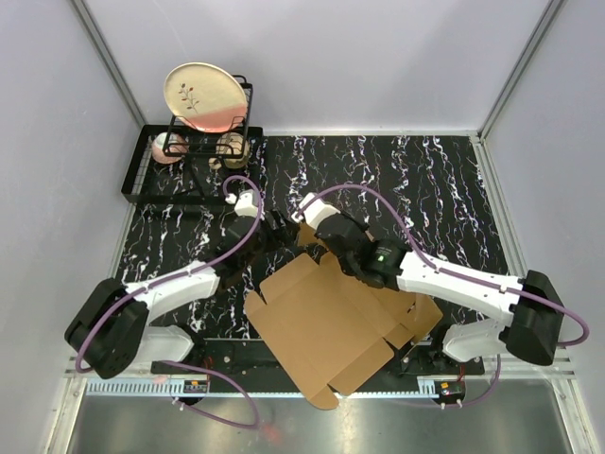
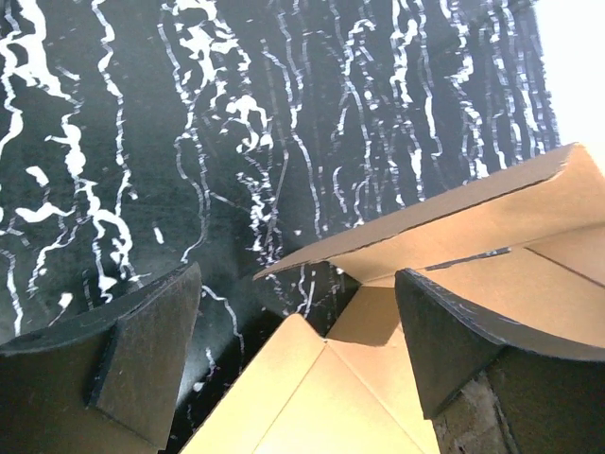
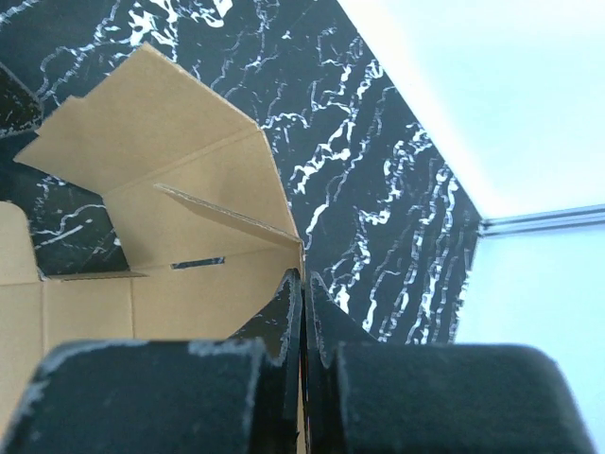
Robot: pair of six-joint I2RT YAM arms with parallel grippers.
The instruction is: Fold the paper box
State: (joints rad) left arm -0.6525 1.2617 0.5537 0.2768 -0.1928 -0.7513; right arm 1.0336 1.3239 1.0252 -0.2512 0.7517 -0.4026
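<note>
Left gripper [image 2: 302, 355] hangs wide open with nothing in it, the paper box [image 2: 529, 274] right under and ahead of it. Right gripper [image 3: 302, 284] is pinched shut on a raised flap edge. Box is plain brown, creased, half unfolded; from above the right arm [image 1: 454, 279] hides part of it.
</note>
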